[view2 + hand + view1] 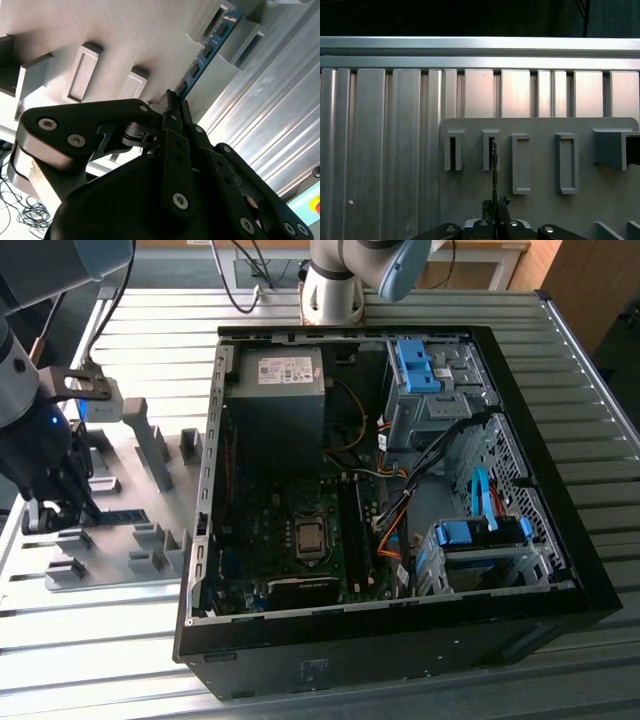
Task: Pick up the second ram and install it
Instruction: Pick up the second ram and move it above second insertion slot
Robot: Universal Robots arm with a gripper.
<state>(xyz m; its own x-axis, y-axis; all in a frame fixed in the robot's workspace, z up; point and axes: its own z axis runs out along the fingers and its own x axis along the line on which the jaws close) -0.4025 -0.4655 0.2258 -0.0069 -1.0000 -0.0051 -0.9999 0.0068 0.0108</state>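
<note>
Two fingers (171, 107), second ram (205, 50) pinched — on edge

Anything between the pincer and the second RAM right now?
Nothing visible. In the second wrist view the pincer is closed on the near end of the second ram, whose far end is free.

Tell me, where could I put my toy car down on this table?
Bare ribbed table lies between the grey holder tray and the near edge, and along the exterior view's right of the computer case. Crowded spots: the tray, with its blocks and the gripper shut on the second ram, and the case, packed with cables.
</note>
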